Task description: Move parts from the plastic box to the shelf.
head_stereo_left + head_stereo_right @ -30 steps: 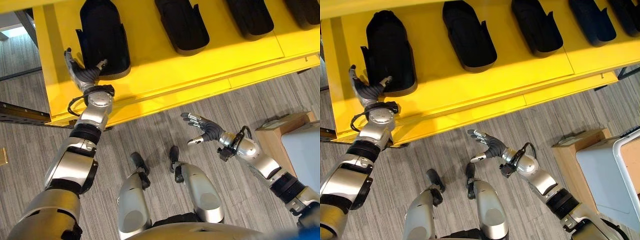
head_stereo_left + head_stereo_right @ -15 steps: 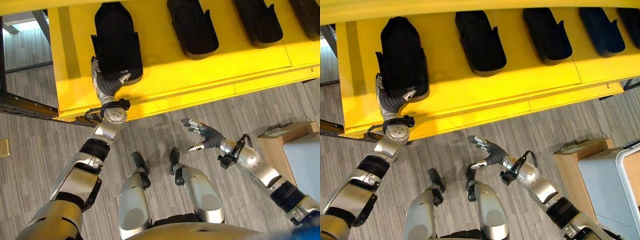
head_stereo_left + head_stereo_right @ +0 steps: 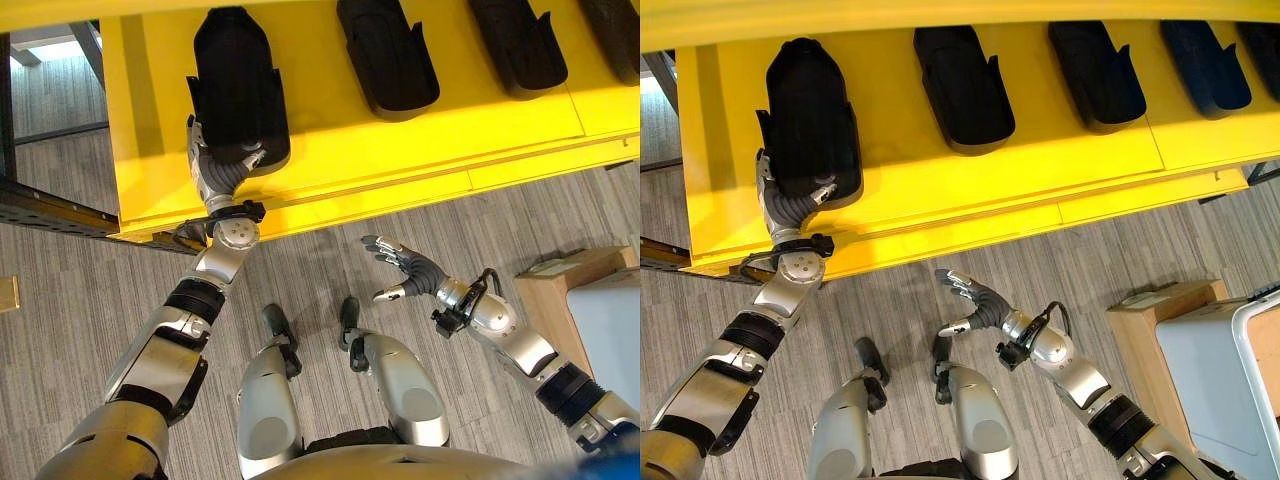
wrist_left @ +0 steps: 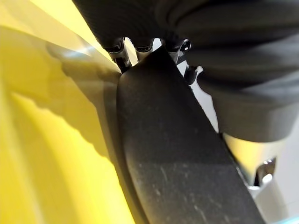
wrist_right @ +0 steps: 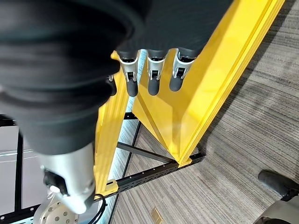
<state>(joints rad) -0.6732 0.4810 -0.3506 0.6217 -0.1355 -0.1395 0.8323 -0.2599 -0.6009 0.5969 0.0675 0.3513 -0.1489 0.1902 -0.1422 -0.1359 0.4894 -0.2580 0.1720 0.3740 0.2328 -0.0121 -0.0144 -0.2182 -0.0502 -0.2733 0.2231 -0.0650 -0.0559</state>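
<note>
1. The left hand [image 3: 222,170] is raised to the near end of a black moulded plastic part [image 3: 238,85] lying at the left end of the yellow shelf [image 3: 330,150]. Fingers lie along one side of the part's near end and the thumb along the other. The left wrist view shows the part's edge between them, but the hand is open, not clasped on the part.
2. The left forearm rises steeply from the lower left, with the wrist just off the shelf's front edge.
3. The right hand [image 3: 973,300] hangs over the grey floor [image 3: 300,260], in front of the shelf and well apart from it. Its fingers are spread and relaxed; it holds nothing.
4. Further black moulded parts [image 3: 964,86] lie in a row along the shelf to the right, each apart from its neighbour.
5. Progress, as a judgement: several parts are placed, and the leftmost one rests on the shelf with the open left hand still at it.
6. A pale grey plastic box [image 3: 1230,370] stands at the right edge beside a tan wooden block [image 3: 1160,300]. Its contents cannot be seen, so the number of parts remaining cannot be told.
</note>
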